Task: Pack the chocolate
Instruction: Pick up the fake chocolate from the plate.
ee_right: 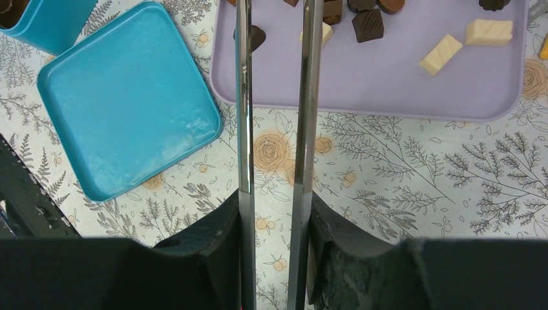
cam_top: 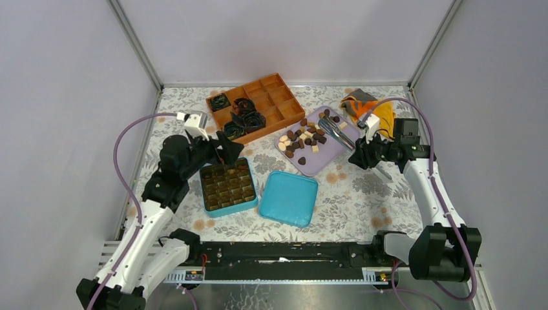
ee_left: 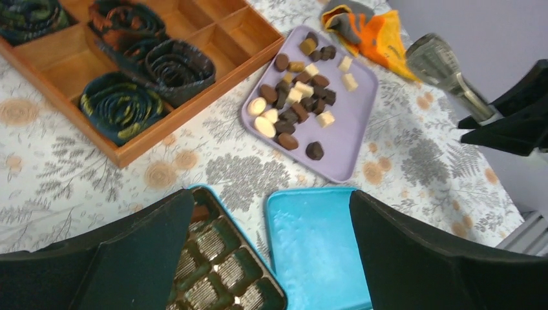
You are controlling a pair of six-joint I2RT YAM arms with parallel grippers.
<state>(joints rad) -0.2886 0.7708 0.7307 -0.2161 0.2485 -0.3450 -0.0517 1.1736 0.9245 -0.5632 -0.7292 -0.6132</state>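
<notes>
The chocolate pieces [cam_top: 304, 137], dark, mid brown and cream, lie scattered on a purple tray [cam_top: 331, 154]. They also show in the left wrist view [ee_left: 294, 97] and the right wrist view [ee_right: 368, 24]. A blue box [cam_top: 227, 187] with a brown celled insert stands left of its blue lid [cam_top: 289, 197]. My left gripper [cam_top: 227, 150] is open and empty above the box's far edge [ee_left: 220, 258]. My right gripper [cam_top: 359, 155] is shut on metal tongs [cam_top: 333, 131]. The tongs' two arms [ee_right: 244, 97] reach over the tray's near edge [ee_right: 388, 84], slightly apart, holding nothing.
A wooden divided organizer [cam_top: 258, 103] with rolled dark ties [ee_left: 119, 106] stands at the back. An orange and grey cloth [cam_top: 378, 110] lies at the back right. The lid [ee_right: 123, 110] lies between box and tray.
</notes>
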